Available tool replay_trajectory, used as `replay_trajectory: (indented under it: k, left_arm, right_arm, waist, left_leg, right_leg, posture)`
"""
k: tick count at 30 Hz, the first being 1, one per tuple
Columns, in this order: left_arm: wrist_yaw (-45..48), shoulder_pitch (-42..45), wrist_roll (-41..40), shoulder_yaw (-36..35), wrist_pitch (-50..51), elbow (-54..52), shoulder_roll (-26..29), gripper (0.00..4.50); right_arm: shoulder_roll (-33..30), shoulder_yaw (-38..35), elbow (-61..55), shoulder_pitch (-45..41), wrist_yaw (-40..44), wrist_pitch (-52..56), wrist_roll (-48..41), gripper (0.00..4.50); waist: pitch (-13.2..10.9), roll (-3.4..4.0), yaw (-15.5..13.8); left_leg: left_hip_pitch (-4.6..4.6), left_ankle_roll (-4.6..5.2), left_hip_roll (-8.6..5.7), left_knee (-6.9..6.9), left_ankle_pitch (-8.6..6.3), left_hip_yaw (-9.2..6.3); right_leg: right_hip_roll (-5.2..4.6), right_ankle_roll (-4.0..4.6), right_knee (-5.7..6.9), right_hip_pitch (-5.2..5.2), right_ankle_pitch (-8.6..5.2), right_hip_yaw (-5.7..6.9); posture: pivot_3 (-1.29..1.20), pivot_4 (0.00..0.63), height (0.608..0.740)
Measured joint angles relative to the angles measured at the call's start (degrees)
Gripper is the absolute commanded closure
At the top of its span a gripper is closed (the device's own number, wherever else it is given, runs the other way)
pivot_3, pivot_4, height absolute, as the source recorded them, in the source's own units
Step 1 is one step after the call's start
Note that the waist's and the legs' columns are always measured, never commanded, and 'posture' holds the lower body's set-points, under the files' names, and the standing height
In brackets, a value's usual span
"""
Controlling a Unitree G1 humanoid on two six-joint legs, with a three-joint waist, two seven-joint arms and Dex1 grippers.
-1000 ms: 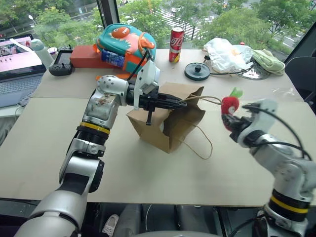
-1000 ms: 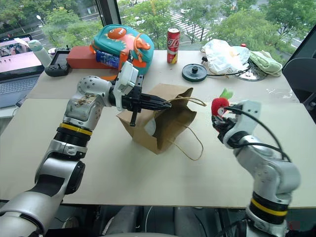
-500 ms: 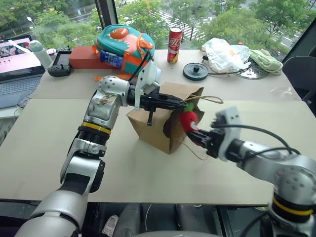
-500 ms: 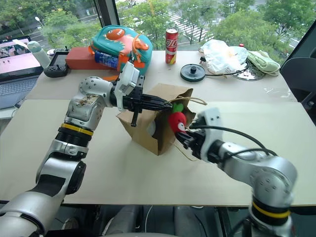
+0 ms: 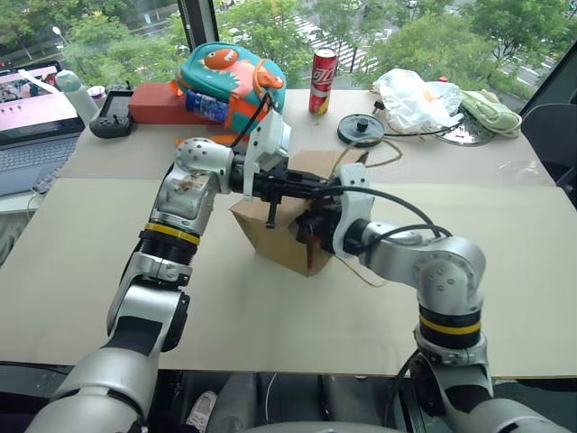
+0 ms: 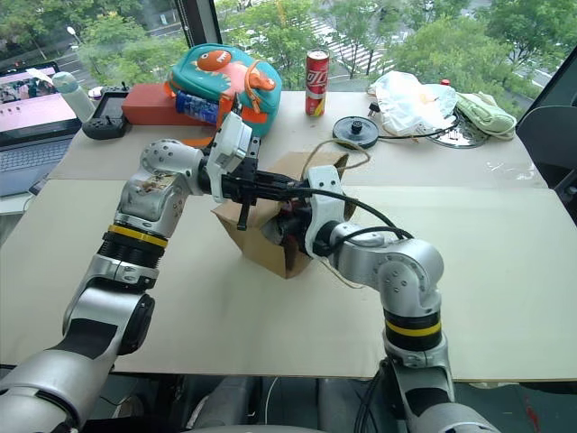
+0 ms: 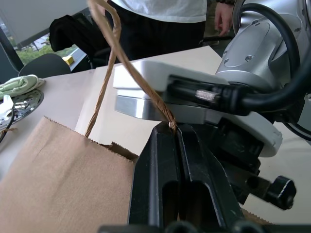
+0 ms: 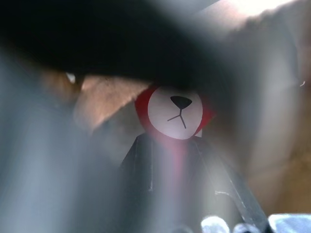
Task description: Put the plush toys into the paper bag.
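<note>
The brown paper bag (image 5: pixel 270 236) lies on the table with its mouth toward my right side. My left gripper (image 7: pixel 173 129) is shut on one of the bag's cord handles (image 7: pixel 121 58) and holds that side of the mouth up. My right gripper (image 8: pixel 170 141) reaches into the bag's mouth (image 5: pixel 311 225), shut on the red plush toy (image 8: pixel 176 112), whose white face shows between the fingers inside the bag. The toy's green top is hidden, and I see no pale grey plush toy.
A teal-and-orange dinosaur backpack (image 5: pixel 230 77), a red can (image 5: pixel 322 81), a black round disc (image 5: pixel 361 129) and a white plastic bag (image 5: pixel 410 95) stand along the table's far side. A laptop (image 5: pixel 32 108) is at the far left. A person (image 7: pixel 160 19) stands off the table's right side.
My right arm has swung left, carrying the red plush toy from the right of the bag into its mouth. The left gripper has kept its hold on the handle.
</note>
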State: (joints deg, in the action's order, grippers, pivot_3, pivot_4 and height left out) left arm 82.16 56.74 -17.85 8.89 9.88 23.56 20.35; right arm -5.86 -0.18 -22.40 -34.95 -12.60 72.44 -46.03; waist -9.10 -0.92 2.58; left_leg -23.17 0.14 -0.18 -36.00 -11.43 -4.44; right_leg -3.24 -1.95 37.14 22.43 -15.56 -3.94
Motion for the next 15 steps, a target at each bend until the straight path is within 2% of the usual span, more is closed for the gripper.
replay_trajectory:
  k: [2, 5, 9, 15]
  left_arm:
    - [0.0, 0.0, 0.0, 0.0, 0.0, 0.1, 0.1, 4.50]
    - [0.1, 0.0, 0.0, 0.1, 0.0, 0.1, 0.1, 4.50]
    - [0.1, 0.0, 0.0, 0.1, 0.0, 0.1, -0.3, 4.50]
    - [0.4, 0.0, -0.2, 0.1, -0.2, 0.0, -0.7, 4.50]
  right_arm:
    - [1.1, -0.1, 0.1, 0.1, -0.2, -0.6, 1.1, 2.47]
    - [2.1, -0.1, -0.6, 0.8, 0.1, -0.9, 2.4, 1.37]
    - [1.4, -1.5, -2.2, 2.2, 1.3, 0.4, 2.4, 0.19]
    - [-2.5, -5.8, -5.6, 3.8, 4.1, 4.2, 0.8, 0.19]
  waist:
    - [0.0, 0.00, 0.0]
    - [0.0, 0.01, 0.0]
    - [0.0, 0.01, 0.0]
    - [0.0, 0.01, 0.0]
  left_leg:
    - [-0.01, 0.00, -0.01, 0.00, 0.00, 0.00]
    - [-0.02, 0.00, -0.01, 0.00, 0.00, 0.00]
    - [-0.01, 0.00, 0.00, 0.01, 0.00, 0.00]
    - [-0.02, 0.00, 0.00, 0.00, 0.00, 0.00]
  right_leg:
    - [-0.01, 0.00, 0.01, 0.02, 0.00, 0.00]
    - [-0.01, 0.01, 0.02, 0.01, 0.00, 0.00]
    - [-0.01, 0.01, 0.01, 0.02, 0.00, 0.00]
    - [-0.01, 0.00, 0.00, 0.02, 0.00, 0.00]
  posture:
    - [0.00, 0.150, 0.740]
    - [0.00, 0.150, 0.740]
    - [0.00, 0.150, 0.740]
    - [0.00, 0.150, 0.740]
